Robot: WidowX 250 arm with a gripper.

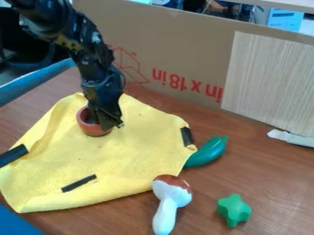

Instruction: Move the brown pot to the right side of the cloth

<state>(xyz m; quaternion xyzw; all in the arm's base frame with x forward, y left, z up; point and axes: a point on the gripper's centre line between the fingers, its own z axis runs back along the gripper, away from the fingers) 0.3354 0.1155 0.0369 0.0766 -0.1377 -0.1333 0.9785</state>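
Observation:
The black gripper [109, 120] hangs down from the upper left, low over the right part of the brown pot [91, 128], and hides part of its opening and right rim. The small round pot rests on the upper left part of the yellow cloth [129, 158]. How the gripper holds or touches the pot, I cannot tell.
A green pepper-like toy [208, 152] lies against the cloth's right edge. A white and brown mushroom toy [170, 198] touches its lower right edge, and a green star-shaped piece [234, 210] lies farther right. A cardboard wall [175, 55] stands behind.

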